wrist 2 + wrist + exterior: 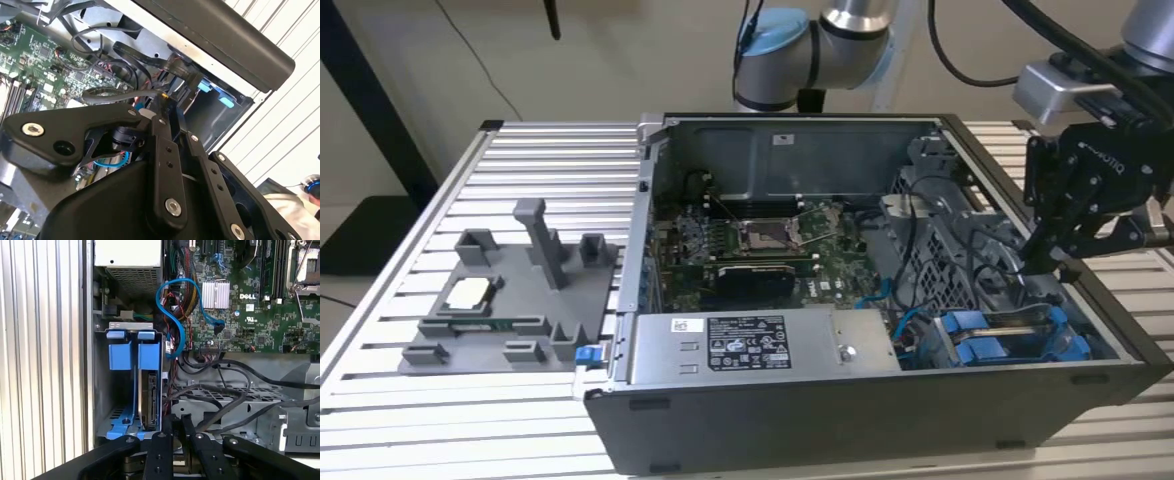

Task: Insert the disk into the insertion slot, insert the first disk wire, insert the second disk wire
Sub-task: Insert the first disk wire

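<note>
Hovering end effector (176, 420); disk (150, 396) in insertion slot (101, 385).

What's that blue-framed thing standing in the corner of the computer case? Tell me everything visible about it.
That is the disk, a flat drive seen edge-on in the first wrist view: dark, metallic, with a bright blue plastic frame whose square tab caps one end. It stands on edge inside the insertion slot, a grey metal bay in a corner of the case, beside a second blue tab. Black cables run alongside, and the gripper is near its other end.
</note>
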Controlling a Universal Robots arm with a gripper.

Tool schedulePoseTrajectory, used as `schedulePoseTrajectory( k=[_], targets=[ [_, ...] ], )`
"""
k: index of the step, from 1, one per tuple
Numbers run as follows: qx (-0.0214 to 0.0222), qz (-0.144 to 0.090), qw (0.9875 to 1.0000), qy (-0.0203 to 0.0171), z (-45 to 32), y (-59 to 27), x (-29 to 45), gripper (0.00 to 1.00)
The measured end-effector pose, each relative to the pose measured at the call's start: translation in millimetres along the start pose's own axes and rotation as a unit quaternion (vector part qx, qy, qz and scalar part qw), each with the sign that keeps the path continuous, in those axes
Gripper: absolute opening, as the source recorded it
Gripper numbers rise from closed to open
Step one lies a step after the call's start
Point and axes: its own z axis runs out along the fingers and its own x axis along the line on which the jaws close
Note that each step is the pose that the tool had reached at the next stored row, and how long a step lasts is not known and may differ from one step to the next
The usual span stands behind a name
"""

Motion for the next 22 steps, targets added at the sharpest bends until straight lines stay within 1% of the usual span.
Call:
schedulePoseTrajectory(
  k=[2, 4, 5, 6, 8, 9, 16, 22],
  targets=[
    [-0.0094, 0.0, 1.0, -0.0001, 0.9, -1.1, 2.1, 0.19],
    [-0.0176, 0.0, 0.9998, -0.0001, 1.5, -1.2, 6.4, 0.19],
    [-0.0208, 0.0, 0.9998, -0.0002, 2.1, -1.1, 9.5, 0.19],
    [-0.0221, 0.0, 0.9998, -0.0002, 3.2, -1.1, 13.2, 0.19],
    [-0.0222, 0.0, 0.9998, -0.0004, 5.4, -1.1, 18.1, 0.19],
    [-0.0222, 0.0, 0.9998, -0.0005, 6.4, -1.1, 19.2, 0.19],
    [-0.0222, 0.0, 0.9998, -0.0004, 7.3, -1.1, 19.3, 0.19],
    [-0.0218, 0.0, 0.9998, -0.0005, 11.6, -1.1, 19.3, 0.19]
  ],
)
